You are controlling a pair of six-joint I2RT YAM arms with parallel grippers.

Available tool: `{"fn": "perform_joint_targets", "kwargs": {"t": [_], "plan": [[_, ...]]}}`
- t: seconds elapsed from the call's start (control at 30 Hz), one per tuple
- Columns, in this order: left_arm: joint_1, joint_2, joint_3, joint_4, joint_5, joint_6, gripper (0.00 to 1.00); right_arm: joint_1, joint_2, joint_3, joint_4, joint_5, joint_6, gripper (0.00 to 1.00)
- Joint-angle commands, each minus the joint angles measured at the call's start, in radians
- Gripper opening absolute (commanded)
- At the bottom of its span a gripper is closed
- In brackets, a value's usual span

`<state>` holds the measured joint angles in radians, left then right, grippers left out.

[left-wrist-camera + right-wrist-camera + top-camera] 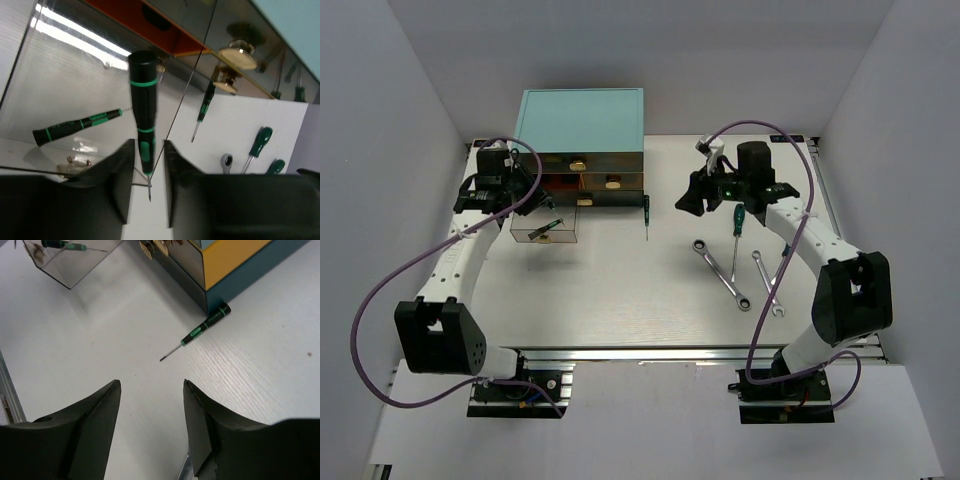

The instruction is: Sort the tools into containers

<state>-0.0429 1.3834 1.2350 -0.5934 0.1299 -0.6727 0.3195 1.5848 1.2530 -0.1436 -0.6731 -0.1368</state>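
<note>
A slim black-and-green screwdriver (pixel 142 100) stands upright between my left gripper's fingers (pixel 150 145), over the clear pulled-out drawer (pixel 530 236). A narrow gap shows on each side of it, so the jaws are slightly open. A second black-and-green screwdriver (pixel 75 125) lies in that drawer. My left gripper (pixel 542 205) is in front of the teal-topped cabinet (pixel 582 118). My right gripper (pixel 688 203) is open and empty above the table, and a small black screwdriver (pixel 200 330) lies ahead of it by the cabinet corner (pixel 230 260).
A green-handled screwdriver (pixel 737 222) and two silver wrenches (pixel 722 272) (pixel 768 283) lie on the table right of centre, under the right arm. Cabinet drawers with gold knobs (pixel 578 163) face the table. White walls enclose the workspace.
</note>
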Motion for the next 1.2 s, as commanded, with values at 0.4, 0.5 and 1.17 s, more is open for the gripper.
{"fn": "perform_joint_targets", "kwargs": {"t": [0.4, 0.5, 1.17], "plan": [[0.001, -0.05, 0.084, 0.029, -0.055, 0.035, 0.31, 0.116, 0.157, 0.055, 0.039, 0.404, 0.344, 0.65], [0.002, -0.177, 0.003, 0.053, -0.072, 0.035, 0.19, 0.173, 0.226, 0.095, 0.041, 0.486, 0.402, 0.62], [0.002, -0.658, -0.253, -0.181, -0.177, -0.071, 0.57, 0.291, 0.63, 0.368, 0.002, 0.937, 0.681, 0.53]]}}
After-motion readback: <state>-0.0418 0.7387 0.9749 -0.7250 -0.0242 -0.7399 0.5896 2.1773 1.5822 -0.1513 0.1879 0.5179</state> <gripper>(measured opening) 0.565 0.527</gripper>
